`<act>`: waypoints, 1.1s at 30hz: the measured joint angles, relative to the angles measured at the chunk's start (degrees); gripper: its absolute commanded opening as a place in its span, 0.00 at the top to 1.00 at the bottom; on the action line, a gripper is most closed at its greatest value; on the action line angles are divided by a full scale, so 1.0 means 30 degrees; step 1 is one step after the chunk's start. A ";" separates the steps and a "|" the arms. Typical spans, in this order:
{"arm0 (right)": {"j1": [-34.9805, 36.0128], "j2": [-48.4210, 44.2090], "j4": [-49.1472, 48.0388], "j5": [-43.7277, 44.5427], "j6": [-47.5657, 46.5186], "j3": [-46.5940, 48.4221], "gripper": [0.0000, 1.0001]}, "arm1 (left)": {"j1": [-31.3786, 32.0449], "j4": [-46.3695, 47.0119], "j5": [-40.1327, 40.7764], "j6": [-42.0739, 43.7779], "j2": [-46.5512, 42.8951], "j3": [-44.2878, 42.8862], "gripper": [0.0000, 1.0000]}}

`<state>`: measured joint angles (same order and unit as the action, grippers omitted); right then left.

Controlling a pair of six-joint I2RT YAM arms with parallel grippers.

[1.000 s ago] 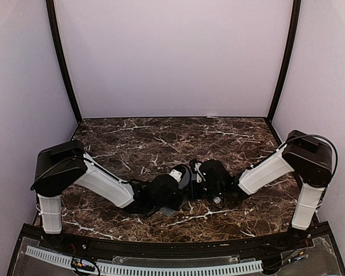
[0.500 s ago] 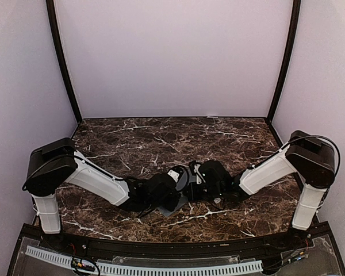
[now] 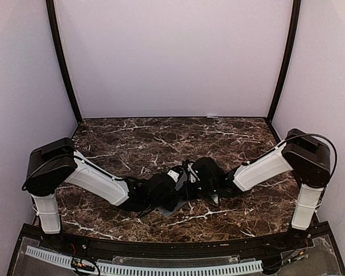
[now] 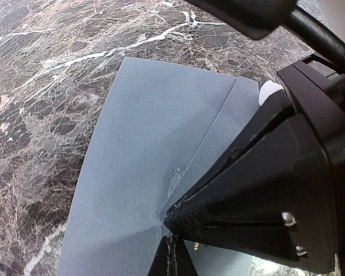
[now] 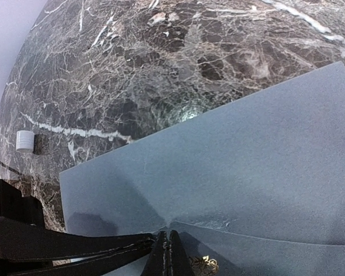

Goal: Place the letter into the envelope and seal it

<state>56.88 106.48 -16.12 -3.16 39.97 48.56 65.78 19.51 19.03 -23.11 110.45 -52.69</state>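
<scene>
The grey-blue envelope (image 4: 144, 149) lies flat on the marble table with its triangular flap folded down; it also shows in the right wrist view (image 5: 236, 155). In the top view only a corner (image 3: 167, 211) shows under the arms. My left gripper (image 4: 171, 256) is shut, its tips on the envelope at the flap's point. My right gripper (image 5: 168, 253) is shut too, its tips on the same point beside a small gold mark (image 5: 204, 265). The two grippers meet tip to tip (image 3: 187, 190). The letter is not in view.
A small white cylinder (image 5: 25, 141) stands on the table just off the envelope's edge, next to the left arm's black body. The marble table (image 3: 161, 138) stretches back to the lilac walls. The right gripper's black housing (image 4: 276, 190) fills the right of the left wrist view.
The left arm's shoulder has swung left. The right gripper has slid a little left towards the left gripper. The envelope has stayed flat.
</scene>
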 measured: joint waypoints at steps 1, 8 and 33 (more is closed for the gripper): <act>-0.0022 0.0036 0.0007 0.0058 -0.0022 0.0058 1.00 | 0.0000 0.0000 0.0000 0.0000 0.0000 0.0000 1.00; -0.0561 0.0058 -0.0168 0.0350 -0.0080 -0.0051 1.00 | 0.0000 0.0000 0.0015 0.0000 0.0000 0.0000 1.00; 0.0313 0.0350 -0.0539 0.0233 0.0080 0.0146 1.00 | 0.0000 -0.0277 0.0262 -0.0015 -0.0117 0.0066 1.00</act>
<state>57.82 107.53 -17.74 -2.46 40.21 48.99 65.78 18.68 19.81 -23.16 110.10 -52.49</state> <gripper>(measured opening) 0.003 0.008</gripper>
